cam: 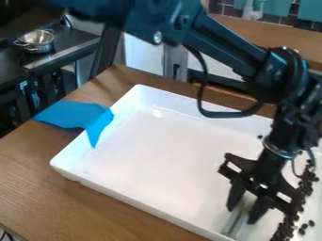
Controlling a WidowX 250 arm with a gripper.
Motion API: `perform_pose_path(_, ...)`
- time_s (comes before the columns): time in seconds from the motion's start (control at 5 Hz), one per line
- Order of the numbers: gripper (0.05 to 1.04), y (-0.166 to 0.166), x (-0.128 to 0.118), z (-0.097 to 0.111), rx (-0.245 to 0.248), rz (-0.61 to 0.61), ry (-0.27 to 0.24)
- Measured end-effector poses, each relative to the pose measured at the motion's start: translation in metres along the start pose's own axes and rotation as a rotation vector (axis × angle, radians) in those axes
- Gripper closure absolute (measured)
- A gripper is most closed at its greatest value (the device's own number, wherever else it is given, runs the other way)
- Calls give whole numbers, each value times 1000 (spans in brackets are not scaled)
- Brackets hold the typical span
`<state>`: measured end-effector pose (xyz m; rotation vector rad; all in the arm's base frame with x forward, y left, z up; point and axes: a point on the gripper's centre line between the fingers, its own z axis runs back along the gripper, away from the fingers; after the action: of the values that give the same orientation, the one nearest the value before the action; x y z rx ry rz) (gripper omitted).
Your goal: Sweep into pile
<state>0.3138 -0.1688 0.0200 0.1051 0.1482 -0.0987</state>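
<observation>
Gripper [246,210] has a pale flat tool [235,225] pinched, low in tray [135,201]; dark bits [288,222] lie just beside it, view R, strung approx. top-to-bottom, so next sweep prob. needs blade on their outer side, pushing along the strip.

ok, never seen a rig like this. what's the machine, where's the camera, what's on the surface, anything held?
The machine is a black robot arm ending in two-finger jaws. There is one picture, from a fixed camera looking down at a slant. On the wooden table sits a white tray, with small dark pieces scattered along its right side in the picture. A blue cloth hangs over its left edge. The jaws point down into the tray and seem to grip a pale strip; I can't tell what tool it is. Behind is a metal pot.
</observation>
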Motion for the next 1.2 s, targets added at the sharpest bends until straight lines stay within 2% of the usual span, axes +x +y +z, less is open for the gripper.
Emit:
perform_pose_path(0.4,711,-19,-2,10,-45,3,37)
perform_pose_path(0.6,711,5,2,32,-94,40,36)
perform_pose_path(0.8,711,67,13,59,-128,123,-10)
perform_pose_path(1.0,711,115,16,48,-73,127,-17)
perform_pose_path(1.2,711,154,20,37,22,139,-57)
